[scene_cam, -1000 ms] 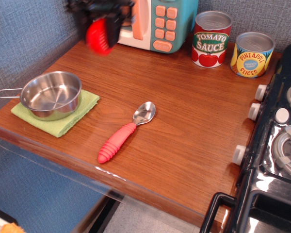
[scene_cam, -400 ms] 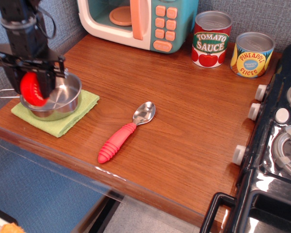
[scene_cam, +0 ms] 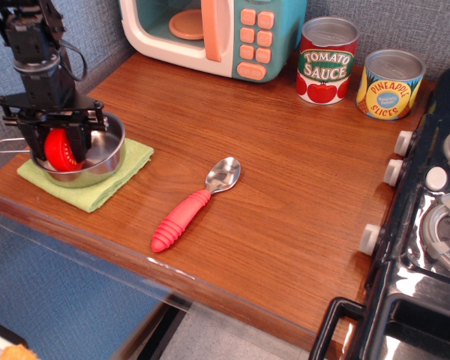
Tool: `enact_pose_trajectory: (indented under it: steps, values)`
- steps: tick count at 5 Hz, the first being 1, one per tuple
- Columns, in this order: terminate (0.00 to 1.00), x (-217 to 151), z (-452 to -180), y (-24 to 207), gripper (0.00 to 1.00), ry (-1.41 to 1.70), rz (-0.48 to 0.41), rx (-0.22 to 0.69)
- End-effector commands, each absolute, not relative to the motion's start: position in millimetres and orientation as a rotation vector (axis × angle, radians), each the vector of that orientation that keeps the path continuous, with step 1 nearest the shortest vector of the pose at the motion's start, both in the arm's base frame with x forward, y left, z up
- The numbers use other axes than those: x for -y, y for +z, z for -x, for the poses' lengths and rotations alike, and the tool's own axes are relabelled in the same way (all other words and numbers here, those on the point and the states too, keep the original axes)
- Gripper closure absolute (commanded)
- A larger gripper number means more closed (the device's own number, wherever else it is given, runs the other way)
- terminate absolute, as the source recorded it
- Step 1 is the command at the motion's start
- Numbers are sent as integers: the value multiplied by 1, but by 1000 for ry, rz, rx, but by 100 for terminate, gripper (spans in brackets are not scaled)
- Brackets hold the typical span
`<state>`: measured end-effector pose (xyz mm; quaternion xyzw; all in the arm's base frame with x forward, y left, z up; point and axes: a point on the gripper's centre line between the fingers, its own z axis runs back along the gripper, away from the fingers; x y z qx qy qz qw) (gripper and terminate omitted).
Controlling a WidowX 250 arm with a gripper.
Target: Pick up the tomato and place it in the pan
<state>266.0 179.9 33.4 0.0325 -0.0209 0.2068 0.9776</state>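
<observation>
The red tomato [scene_cam: 58, 148] sits between the fingers of my black gripper [scene_cam: 58, 146], low inside the steel pan [scene_cam: 105, 161] at the left of the wooden counter. The gripper points straight down over the pan's left half, shut on the tomato, which stands on edge. Whether the tomato touches the pan's floor is hidden by the pan's front wall. The pan's thin handle [scene_cam: 4, 145] points left. The gripper hides most of the pan's inside.
The pan stands on a green cloth [scene_cam: 116, 180]. A red-handled spoon [scene_cam: 186, 214] lies mid-counter. A toy microwave [scene_cam: 210, 34], a Tomato Sauce can [scene_cam: 326, 61] and a pineapple can [scene_cam: 390, 84] stand at the back. A black stove [scene_cam: 435, 225] is at the right.
The gripper carried the tomato from in front of the microwave left and down to the pan, then lowered it further inside the pan.
</observation>
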Motion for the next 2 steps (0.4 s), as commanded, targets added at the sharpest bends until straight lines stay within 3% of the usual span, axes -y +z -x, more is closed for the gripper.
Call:
enact_pose_trajectory:
  steps: [1,2]
  values:
    - [0,-176,-281,50,0,428,-102,73]
    - [0,-170,-284,65,0,400,-116,110]
